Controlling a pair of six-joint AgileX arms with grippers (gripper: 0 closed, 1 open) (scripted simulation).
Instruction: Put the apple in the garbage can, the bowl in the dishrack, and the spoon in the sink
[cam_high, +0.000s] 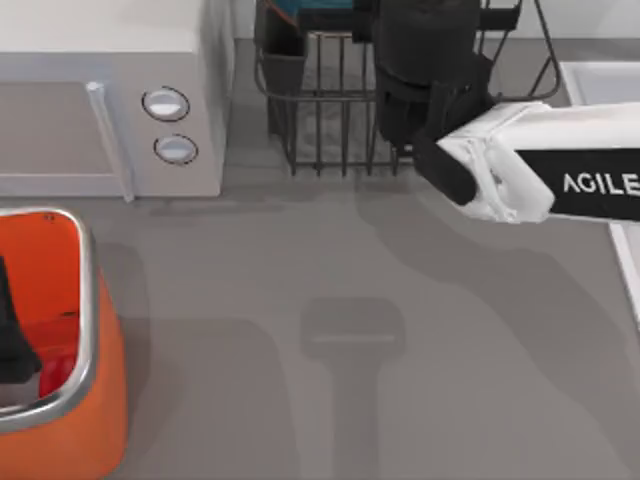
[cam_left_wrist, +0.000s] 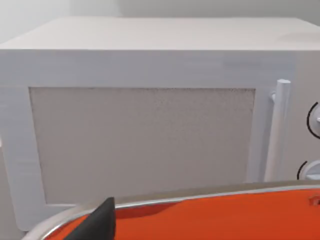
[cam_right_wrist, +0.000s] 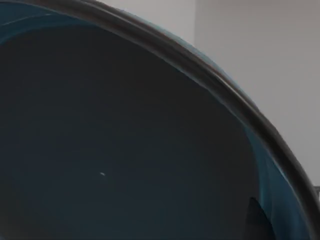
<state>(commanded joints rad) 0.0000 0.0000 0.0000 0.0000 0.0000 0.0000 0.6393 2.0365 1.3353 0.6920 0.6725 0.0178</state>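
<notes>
On the table's left my left gripper (cam_high: 12, 345) hangs inside the garbage can (cam_high: 70, 400), a dark shape against the orange wall, and I cannot tell how its fingers stand. A red patch sits low in the can just beside it, which I take to be the apple (cam_high: 55, 372), so that part looks done. The risk here is small: lifting out carelessly could catch the silver rim and tip the can against the microwave (cam_high: 110, 100) behind it, whose door fills the left wrist view above the rim. Moving right, my right gripper (cam_high: 420, 90) is over the dishrack (cam_high: 320, 130) at the back of the table, its dark wrist hiding the fingers, so I cannot tell their state either. The bowl (cam_right_wrist: 125, 150) lies pressed close to that wrist camera, its dark blue inside and thin rim sweeping across the view; from above a sliver of blue shows at the rack's far edge. I judge the bowl is in or just above the rack. What could go wrong: letting go while it is tilted on the wires, so that it slides or rolls off, or dragging the rack when I withdraw. At the far right the sink (cam_high: 600, 80) waits, pale and well apart from the can.
</notes>
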